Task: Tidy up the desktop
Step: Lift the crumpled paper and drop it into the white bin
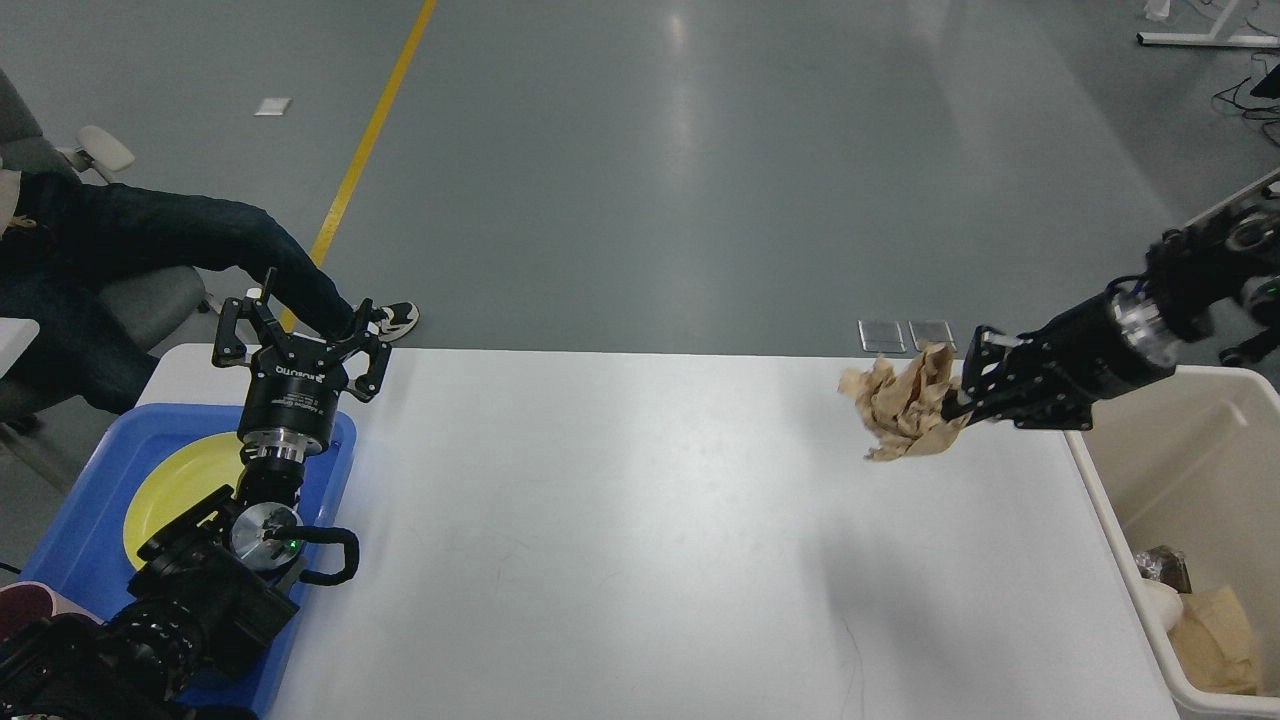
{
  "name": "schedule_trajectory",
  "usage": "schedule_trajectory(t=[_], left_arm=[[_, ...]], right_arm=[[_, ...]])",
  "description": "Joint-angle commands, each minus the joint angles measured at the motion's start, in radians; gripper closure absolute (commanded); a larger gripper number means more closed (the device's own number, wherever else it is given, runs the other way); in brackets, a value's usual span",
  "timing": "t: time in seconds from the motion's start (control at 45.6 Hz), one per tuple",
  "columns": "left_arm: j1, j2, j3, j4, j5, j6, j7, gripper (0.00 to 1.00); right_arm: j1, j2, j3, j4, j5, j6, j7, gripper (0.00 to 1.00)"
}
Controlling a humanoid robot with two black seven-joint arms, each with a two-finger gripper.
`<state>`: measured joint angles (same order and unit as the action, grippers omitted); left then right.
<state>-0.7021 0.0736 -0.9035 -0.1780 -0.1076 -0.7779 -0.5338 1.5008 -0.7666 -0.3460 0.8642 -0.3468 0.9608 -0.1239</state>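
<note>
Crumpled brown paper sits clamped in our right gripper above the smooth white desktop. Our left gripper spreads empty over the blue plastic tray holding a round yellow plate.

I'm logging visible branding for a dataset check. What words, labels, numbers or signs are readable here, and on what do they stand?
White lettering on the black body of the left pincer: upside down, too blurred to read for certain.
Smaller white line beneath it: too small to read.
Right pincer, crumpled brown paper, desktop, blue tray, yellow plate, beige bin: no text visible.
</note>
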Motion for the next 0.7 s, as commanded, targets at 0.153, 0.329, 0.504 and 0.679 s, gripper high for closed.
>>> schedule_trajectory(t=[0.153,0.329,0.504,0.679], left_arm=[[0.000,0.000,0.000,0.000,0.000,0.000,0.000,0.03],[0.000,0.000,0.000,0.000,0.000,0.000,0.000,0.03],[0.000,0.000,0.000,0.000,0.000,0.000,0.000,0.03],[0.000,0.000,0.000,0.000,0.000,0.000,0.000,0.03]], right_arm=[[-0.022,-0.069,-0.010,-0.160,-0.004,-0.040,0.000,1.00],[-0.237,-0.056,0.001,-0.326,0.011,-0.272,0.000,1.00],[-0.451,-0.053,0.002,-0.349,0.012,-0.621,0.003,1.00],[-0.591,0.062,0.002,-0.540,0.012,-0.720,0.006,0.00]])
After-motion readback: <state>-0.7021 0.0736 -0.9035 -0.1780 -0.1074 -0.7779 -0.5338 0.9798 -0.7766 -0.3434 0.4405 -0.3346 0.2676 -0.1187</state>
